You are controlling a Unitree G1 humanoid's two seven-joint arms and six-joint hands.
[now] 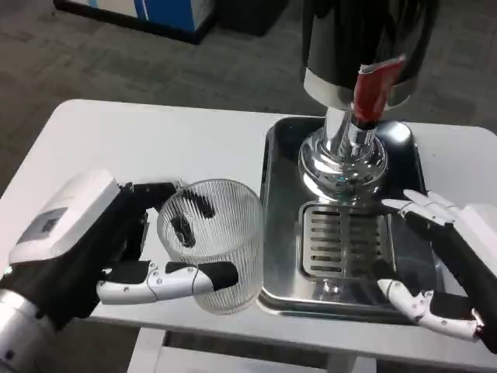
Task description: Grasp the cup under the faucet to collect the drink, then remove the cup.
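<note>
Now we carry the cup to the faucet
Our left hand grasps the ribbed cup at lower centre; the right hand hangs released over the tray; we should keep it upright, lifting over the rim toward the faucet at upper right
</note>
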